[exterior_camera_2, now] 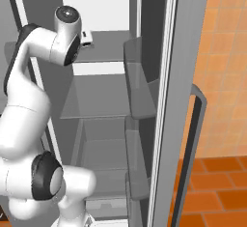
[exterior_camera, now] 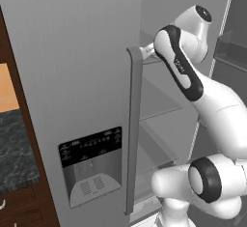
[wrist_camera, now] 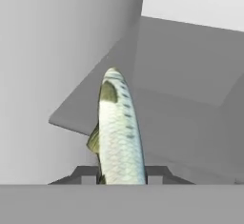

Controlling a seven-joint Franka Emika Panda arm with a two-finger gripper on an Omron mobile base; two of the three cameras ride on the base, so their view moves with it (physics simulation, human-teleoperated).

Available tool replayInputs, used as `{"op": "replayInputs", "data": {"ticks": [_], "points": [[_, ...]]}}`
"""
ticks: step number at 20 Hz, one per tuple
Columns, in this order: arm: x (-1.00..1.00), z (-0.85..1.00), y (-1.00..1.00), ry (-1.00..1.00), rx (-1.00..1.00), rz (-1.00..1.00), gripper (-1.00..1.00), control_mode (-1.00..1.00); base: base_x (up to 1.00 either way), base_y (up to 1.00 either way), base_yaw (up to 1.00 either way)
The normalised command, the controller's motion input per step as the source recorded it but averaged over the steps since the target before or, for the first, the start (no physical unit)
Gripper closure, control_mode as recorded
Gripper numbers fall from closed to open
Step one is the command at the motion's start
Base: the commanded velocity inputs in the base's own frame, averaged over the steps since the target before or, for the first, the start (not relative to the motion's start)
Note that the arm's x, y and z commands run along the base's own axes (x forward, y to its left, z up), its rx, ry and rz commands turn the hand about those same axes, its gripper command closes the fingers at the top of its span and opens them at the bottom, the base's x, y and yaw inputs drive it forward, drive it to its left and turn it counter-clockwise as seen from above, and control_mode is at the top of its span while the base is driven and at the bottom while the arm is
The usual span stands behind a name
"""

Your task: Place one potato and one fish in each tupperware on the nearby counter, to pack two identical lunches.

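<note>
Claw [wrist_camera: 122,173] clamped on fish [wrist_camera: 119,127], above fridge shelf [wrist_camera: 190,123]

1. You can read no text anywhere.
2. The dispenser panel [exterior_camera: 90,147] on the fridge door [exterior_camera: 72,76] carries small pale marks, too blurred to make out.
3. The arm [exterior_camera: 181,66] bears a faint mark, also unreadable.

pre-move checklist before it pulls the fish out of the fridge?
1. Gripper shut on the fish: ok, a fingertip on each side.
2. Fish seated straight: ok, it points away along the gripper.
3. Fish off the fridge shelf: cannot tell.
4. Fridge door open for the way out: ok.
5. Arm free of the door bins: ok, a gap shows.
6. Tupperware ready: cannot tell.
</note>
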Motion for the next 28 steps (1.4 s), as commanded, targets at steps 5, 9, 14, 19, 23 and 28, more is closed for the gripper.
{"op": "replayInputs", "data": {"ticks": [5, 9, 14, 19, 23, 28], "points": [[-0.97, -0.02, -0.16, 0.33, 0.00, -0.19, 1.00, -1.00, 0.00, 0.00, 0.00], [-0.35, -0.67, 0.00, 0.62, 0.00, -0.16, 1.00, -1.00, 0.00, 0.00, 0.00], [-0.66, -0.88, -0.17, 0.35, 0.00, -0.08, 1.00, -1.00, 0.00, 0.00, 0.00], [-1.00, -0.34, -0.49, -0.02, 0.02, -0.17, 1.00, -1.00, 0.00, 0.00, 0.00], [-1.00, -0.03, -0.08, -0.09, 0.00, -0.08, 1.00, -1.00, 0.00, 0.00, 0.00], [-1.00, -0.04, 0.05, 0.10, 0.00, -0.06, 1.00, -1.00, 0.00, 0.00, 0.00]]}}
